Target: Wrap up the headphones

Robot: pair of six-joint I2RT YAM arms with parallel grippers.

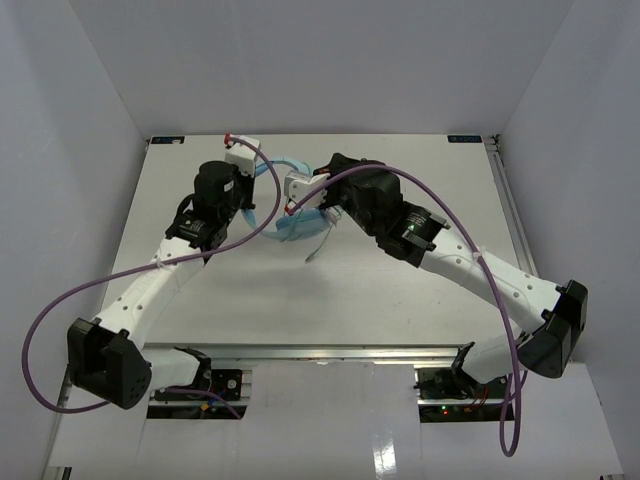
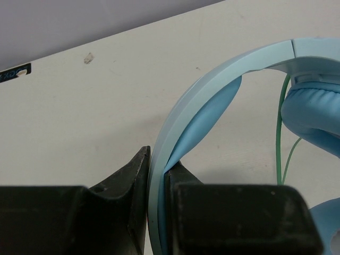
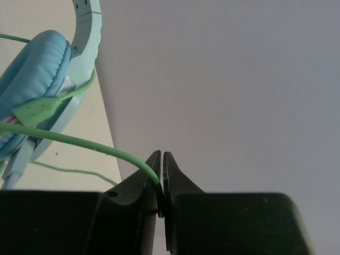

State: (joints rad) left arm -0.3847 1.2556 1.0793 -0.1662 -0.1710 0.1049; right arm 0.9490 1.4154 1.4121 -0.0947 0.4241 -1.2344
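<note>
The headphones (image 2: 207,101) were light blue (pads a shade deeper), their cable (image 3: 79,141) green; the table (image 2: 69,106) was off-white, robot cables (image 1: 26,345) purple.

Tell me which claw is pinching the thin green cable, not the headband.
The right claw: it is shut on the green cable, pinched right at its tips. The left claw instead clamps the light blue headband.
</note>
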